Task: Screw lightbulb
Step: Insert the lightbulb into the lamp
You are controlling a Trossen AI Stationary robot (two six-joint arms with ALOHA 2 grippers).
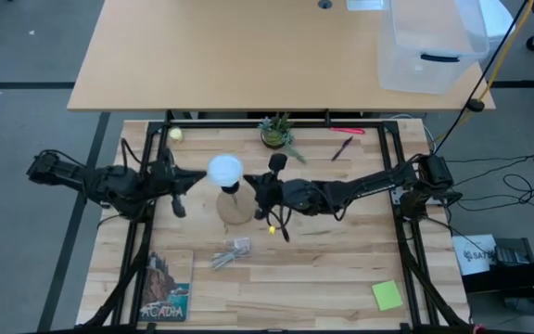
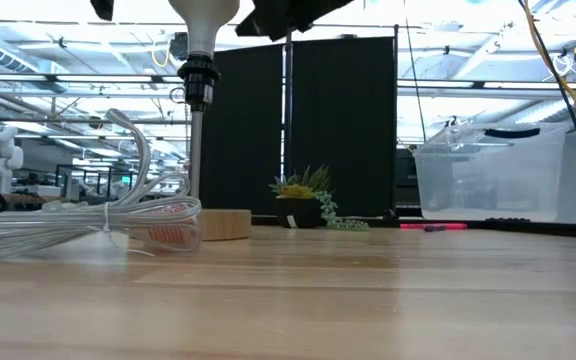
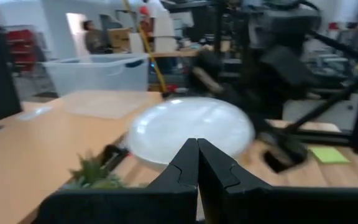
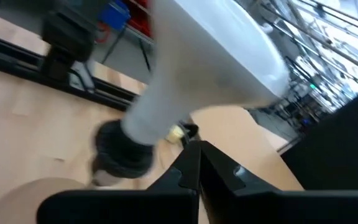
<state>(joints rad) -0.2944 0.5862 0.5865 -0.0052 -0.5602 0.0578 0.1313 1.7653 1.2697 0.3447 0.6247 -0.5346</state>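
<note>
A tied bundle of clear cable lay nearest the low camera on the tabletop (image 2: pixel 368 300). Behind it we saw the lightbulb (image 1: pixel 225 170) seated upright in the black socket (image 4: pixel 122 151) of the wooden stand (image 1: pixel 235 209). Our 2 grippers, left gripper (image 1: pixel 180 210) and right gripper (image 1: pixel 269 211), flanked it with fingers pressed together, holding nothing. To finish well, we judged the fingers should part, cradle the globe lightly and twist squarely, without tilting the stand.
</note>
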